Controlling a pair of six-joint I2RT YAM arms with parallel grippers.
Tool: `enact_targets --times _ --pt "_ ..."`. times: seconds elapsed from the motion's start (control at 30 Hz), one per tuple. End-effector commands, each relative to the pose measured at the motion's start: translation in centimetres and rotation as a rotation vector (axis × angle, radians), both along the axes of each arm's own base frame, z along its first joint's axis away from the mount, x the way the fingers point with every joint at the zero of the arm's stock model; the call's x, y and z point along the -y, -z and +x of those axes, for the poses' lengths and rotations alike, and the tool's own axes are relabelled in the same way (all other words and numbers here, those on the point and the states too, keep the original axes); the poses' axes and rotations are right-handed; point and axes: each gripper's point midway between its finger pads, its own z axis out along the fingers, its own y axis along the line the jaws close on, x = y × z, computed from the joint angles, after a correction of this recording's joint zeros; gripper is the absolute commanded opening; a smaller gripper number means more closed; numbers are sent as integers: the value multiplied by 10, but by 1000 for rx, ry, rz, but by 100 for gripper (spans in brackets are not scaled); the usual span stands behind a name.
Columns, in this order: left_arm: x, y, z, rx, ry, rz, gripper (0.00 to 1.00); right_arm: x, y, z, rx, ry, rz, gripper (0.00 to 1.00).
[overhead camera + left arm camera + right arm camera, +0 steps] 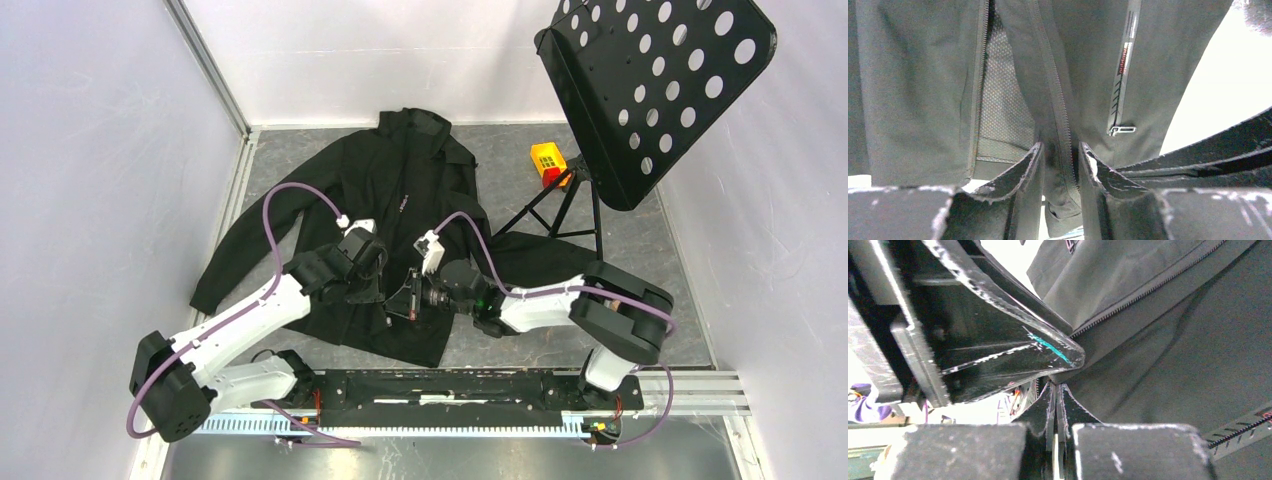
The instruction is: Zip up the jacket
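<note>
The black jacket (400,190) lies flat on the grey table, collar at the far end, front unzipped. Both grippers meet at its lower front. In the left wrist view the two rows of zipper teeth (979,90) stand apart with mesh lining (1003,95) between them. My left gripper (1060,150) is closing on a fold of the jacket (918,75) carrying the right row of teeth. My right gripper (1055,386) is pinched shut on the jacket (1173,340) edge just beside the left gripper's finger (998,350). From above, the left gripper (372,292) and right gripper (402,300) almost touch.
A black perforated music stand (660,80) on a tripod rises at the back right, its legs by the jacket's right sleeve. A yellow and red block (548,162) sits behind it. A pocket zipper with a silver pull (1121,130) runs right of the front zipper.
</note>
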Motion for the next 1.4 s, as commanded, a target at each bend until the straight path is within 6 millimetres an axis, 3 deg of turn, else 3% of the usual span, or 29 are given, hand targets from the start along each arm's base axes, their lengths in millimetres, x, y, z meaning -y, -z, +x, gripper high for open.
enact_targets --times 0.0,0.13,0.3,0.4,0.5,0.63,0.7,0.87,1.03,1.3,1.37 --pt "10 -20 5 43 -1 -58 36 0 -35 10 98 63 21 0" --pt "14 -29 4 59 -1 -107 29 -2 -36 9 113 66 -2 0" --pt "16 -41 5 108 -6 -168 13 -1 -34 5 128 62 -36 0" --pt "28 -48 8 165 49 -242 2 2 -37 0 152 30 -25 1" --pt "46 -64 10 261 148 -355 2 6 -46 -9 205 -53 20 15" --pt "67 -91 5 399 263 -529 2 16 -65 -20 284 -157 144 22" --pt "73 -101 4 440 283 -593 2 20 -65 -20 293 -170 151 27" --pt "82 -106 -1 442 300 -675 2 34 -79 -18 341 -120 214 40" --pt "91 -109 -5 414 284 -783 2 57 -87 -7 350 -4 288 37" --pt "95 -113 -12 372 252 -878 2 66 -97 -11 391 -2 355 25" --pt "97 -115 -13 368 250 -904 2 64 -97 -12 393 -12 359 26"
